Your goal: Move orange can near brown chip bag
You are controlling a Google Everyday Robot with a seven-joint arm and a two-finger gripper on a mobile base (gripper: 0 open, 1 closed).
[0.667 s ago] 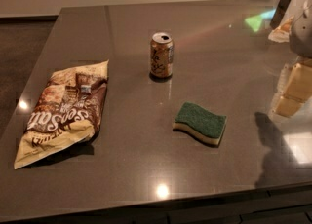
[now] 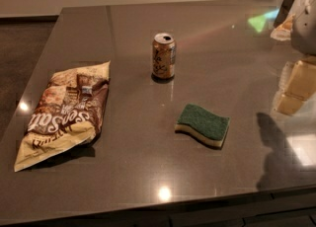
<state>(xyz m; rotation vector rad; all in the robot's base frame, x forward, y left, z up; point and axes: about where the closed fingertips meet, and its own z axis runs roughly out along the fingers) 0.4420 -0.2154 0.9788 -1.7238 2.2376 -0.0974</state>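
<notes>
One can (image 2: pixel 163 56) stands at the middle of the table (image 2: pixel 123 171), bag (image 2: pixel 64 112) by its left edge, gripper (image 2: pixel 296 87) at its right edge, empty, whether open or closed unclear.

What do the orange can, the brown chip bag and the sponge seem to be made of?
The orange can: likely aluminium, silver top, glossy printed side. The brown chip bag: thin plastic film, crinkled, slightly shiny. The sponge: pale foam under a matte green scouring layer. The hand, at the right edge over the table, looks like cream plastic.
</notes>
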